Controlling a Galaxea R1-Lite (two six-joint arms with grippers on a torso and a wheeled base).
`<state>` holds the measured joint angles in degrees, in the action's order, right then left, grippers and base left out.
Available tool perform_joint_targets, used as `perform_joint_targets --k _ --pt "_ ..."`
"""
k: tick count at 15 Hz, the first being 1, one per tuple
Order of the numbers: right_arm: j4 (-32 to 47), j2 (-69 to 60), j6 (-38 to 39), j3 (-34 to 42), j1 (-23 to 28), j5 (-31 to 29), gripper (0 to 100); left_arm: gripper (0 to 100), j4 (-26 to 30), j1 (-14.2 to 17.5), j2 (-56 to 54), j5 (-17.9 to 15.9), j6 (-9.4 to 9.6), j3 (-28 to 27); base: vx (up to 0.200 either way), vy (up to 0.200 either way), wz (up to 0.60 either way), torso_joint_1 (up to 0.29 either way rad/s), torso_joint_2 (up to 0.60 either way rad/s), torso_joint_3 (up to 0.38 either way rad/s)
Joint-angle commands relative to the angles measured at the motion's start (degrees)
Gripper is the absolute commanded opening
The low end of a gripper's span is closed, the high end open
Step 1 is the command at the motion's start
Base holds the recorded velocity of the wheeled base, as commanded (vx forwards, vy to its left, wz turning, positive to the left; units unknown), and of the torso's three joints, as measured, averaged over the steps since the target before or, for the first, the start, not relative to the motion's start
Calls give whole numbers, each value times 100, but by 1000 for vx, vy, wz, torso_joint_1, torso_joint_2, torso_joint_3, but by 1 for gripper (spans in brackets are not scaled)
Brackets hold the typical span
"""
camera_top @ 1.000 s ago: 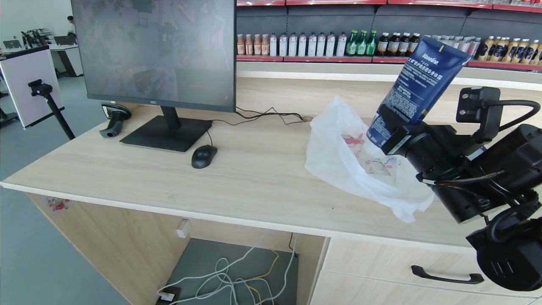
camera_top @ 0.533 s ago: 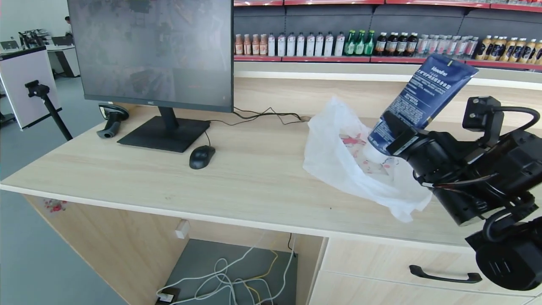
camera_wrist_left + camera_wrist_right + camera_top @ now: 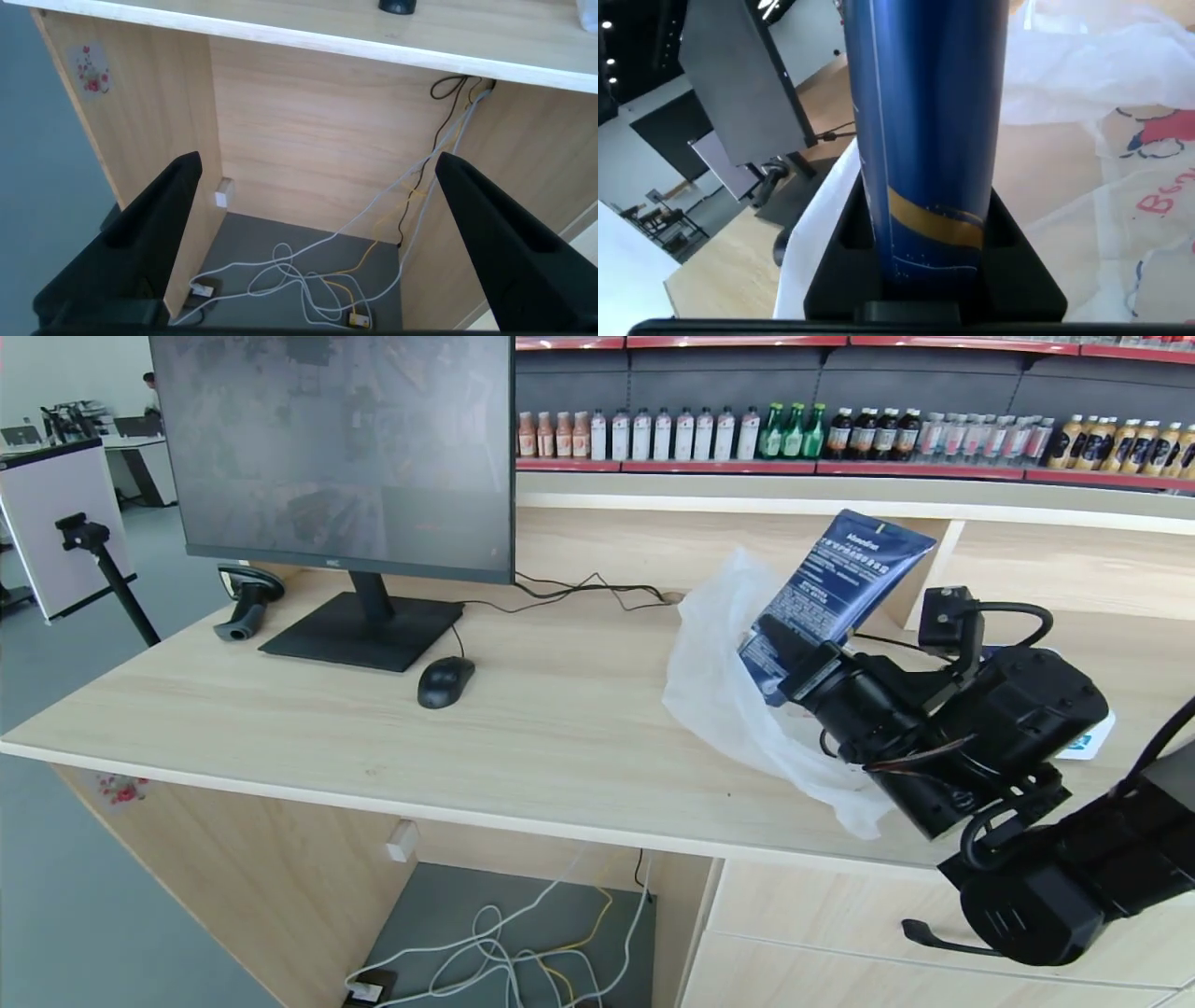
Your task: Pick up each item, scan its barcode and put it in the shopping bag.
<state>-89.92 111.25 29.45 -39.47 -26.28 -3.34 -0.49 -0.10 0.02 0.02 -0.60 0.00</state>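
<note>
A dark blue tube [image 3: 837, 581] with white print stands tilted, its flat crimped end up, with my right gripper [image 3: 792, 661] shut on its lower end. The tube's bottom sits at the mouth of the white plastic shopping bag [image 3: 714, 700], which lies crumpled on the wooden counter [image 3: 560, 719]. In the right wrist view the tube [image 3: 924, 121] rises between the gripper [image 3: 924, 250] fingers, with the bag [image 3: 1120, 196] spread behind it. My left gripper [image 3: 318, 233] hangs open below the counter's front edge, holding nothing. A black barcode scanner [image 3: 245, 600] stands left of the monitor.
A monitor [image 3: 336, 448] on its stand and a black mouse [image 3: 445, 681] take up the counter's left half. Shelves of bottles [image 3: 840, 429] run behind. Loose cables [image 3: 308, 280] lie on the floor under the counter. A drawer handle [image 3: 934, 938] is under the right arm.
My right arm has brought the blue tube down and to the left, from high above the bag's right side to the bag's mouth. The gripper stays shut on it.
</note>
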Motion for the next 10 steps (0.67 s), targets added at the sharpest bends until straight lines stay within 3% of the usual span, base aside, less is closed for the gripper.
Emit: perform_joint_targets --k 1,10 --pt "-8 353 113 -104 0 70 0 100 -4 1 -2 6 -2 0 0 0 0 0 0 0" --pt "-8 872 359 -359 185 694 0 100 -4 1 -2 -2 7 0 0 0 0 0 0 0"
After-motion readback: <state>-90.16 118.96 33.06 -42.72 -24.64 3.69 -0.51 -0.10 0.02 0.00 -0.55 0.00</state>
